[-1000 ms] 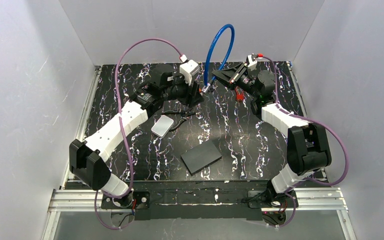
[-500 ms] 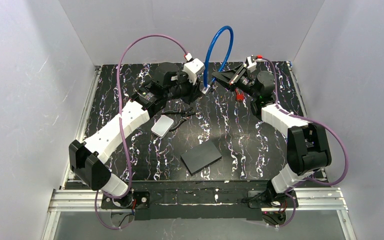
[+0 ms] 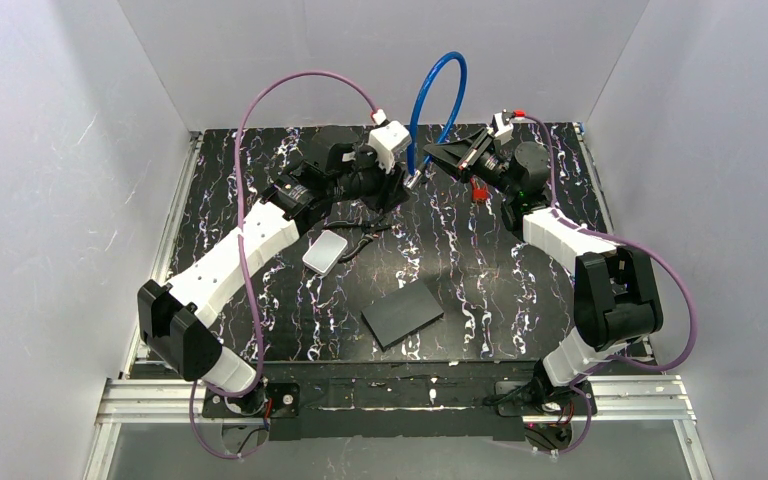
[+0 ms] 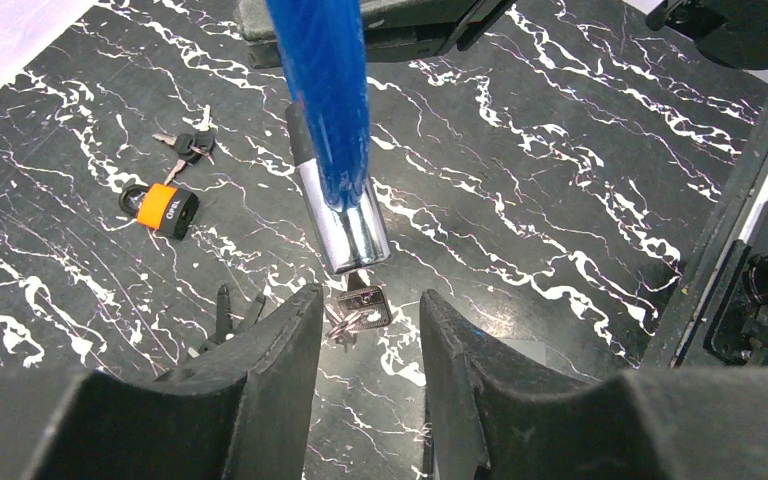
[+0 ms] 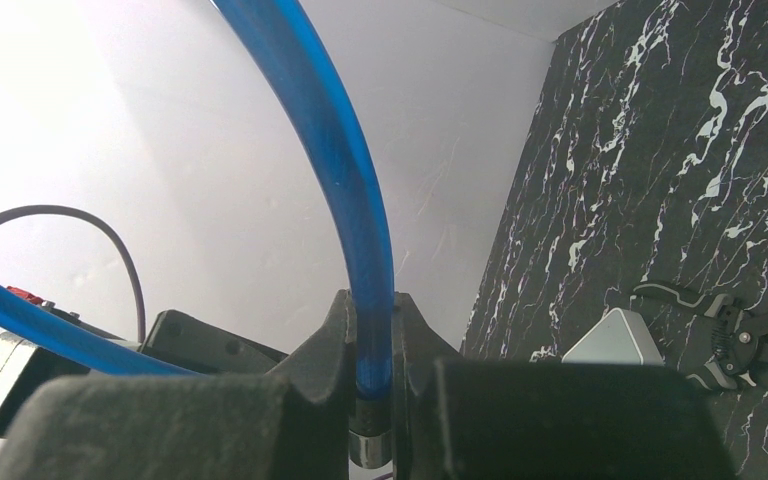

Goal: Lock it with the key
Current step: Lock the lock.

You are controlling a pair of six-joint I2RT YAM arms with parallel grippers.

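The lock is a bright-blue cable (image 3: 438,88) arching up at the back of the table. My right gripper (image 3: 438,152) is shut on one end of it; in the right wrist view the cable (image 5: 332,150) runs between the fingers (image 5: 372,345), with a dark metal end piece below them. In the left wrist view the cable's other end (image 4: 326,90) hangs with a chrome end piece (image 4: 346,228). A small key with a ring (image 4: 360,305) sticks out under it. My left gripper (image 4: 370,320) is open, its tips just short of the key, one on each side. It also shows in the top view (image 3: 400,183).
An orange-and-black padlock (image 4: 161,210) with loose keys (image 4: 189,146) lies left of the lock end. Black pliers (image 4: 225,312) lie near the left finger. A silver box (image 3: 325,252), a black slab (image 3: 403,313) and a small red item (image 3: 478,190) are on the marbled table.
My left gripper has shifted a little to the right, closer to the lock's hanging chrome end. The right gripper and the cable have stayed put.
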